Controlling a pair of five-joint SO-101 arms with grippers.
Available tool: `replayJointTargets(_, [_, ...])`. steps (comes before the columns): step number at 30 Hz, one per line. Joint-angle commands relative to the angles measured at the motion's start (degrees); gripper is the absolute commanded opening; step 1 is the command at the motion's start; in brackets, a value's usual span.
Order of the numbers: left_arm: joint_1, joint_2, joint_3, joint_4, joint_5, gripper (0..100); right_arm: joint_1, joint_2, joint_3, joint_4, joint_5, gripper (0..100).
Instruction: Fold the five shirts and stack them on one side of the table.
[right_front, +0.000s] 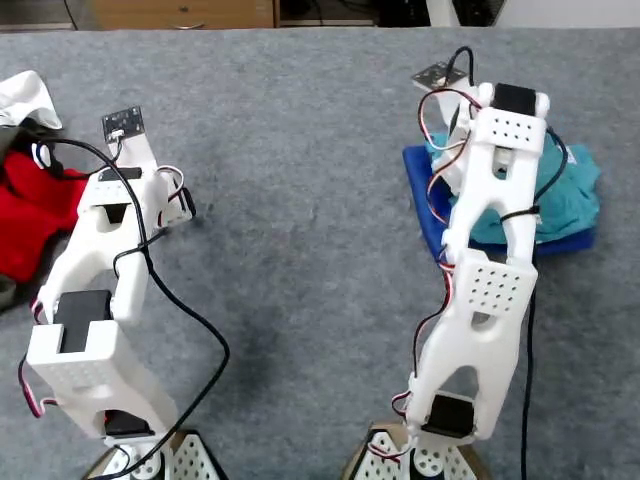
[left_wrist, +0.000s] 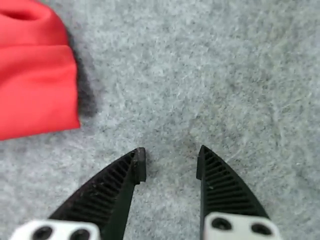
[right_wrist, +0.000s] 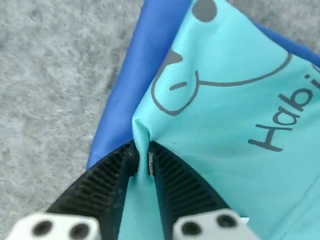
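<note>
A teal shirt (right_front: 570, 195) lies on top of a folded blue shirt (right_front: 425, 205) at the table's right side. My right gripper (right_wrist: 143, 155) is shut on a pinched fold of the teal shirt (right_wrist: 225, 115), with the blue shirt (right_wrist: 135, 75) under it; the right arm (right_front: 490, 230) covers much of the pile from above. A red shirt (right_front: 30, 215) lies bunched at the left edge, a white one (right_front: 25, 95) behind it. My left gripper (left_wrist: 170, 162) stands open over bare carpet, beside the red shirt (left_wrist: 35, 75) and apart from it.
Grey carpet (right_front: 300, 200) covers the table, with open room in the middle between the two arms. Black cables (right_front: 190, 320) trail from the left arm across the near left. A wooden cabinet (right_front: 180, 12) stands beyond the far edge.
</note>
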Motion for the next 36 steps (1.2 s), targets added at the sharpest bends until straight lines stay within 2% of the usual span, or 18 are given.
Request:
replayJointTargets(1, [-0.35, -0.31, -2.81, 0.26, -0.7, 18, -1.54, -0.13, -2.33, 0.44, -0.62, 0.2])
replayJointTargets(21, [-0.18, -0.31, -3.08, 0.09, -0.35, 18, -2.42, -0.31, 2.07, 1.58, 0.97, 1.2])
replayJointTargets(29, [0.09, -0.31, -3.16, 0.0, -0.35, 18, -1.45, -2.68, 1.98, 5.01, 2.2, 30.7])
replayJointTargets(36, [0.09, -0.31, -3.16, 0.0, -0.35, 18, -2.42, -16.13, 2.24, 5.19, 1.85, 32.6])
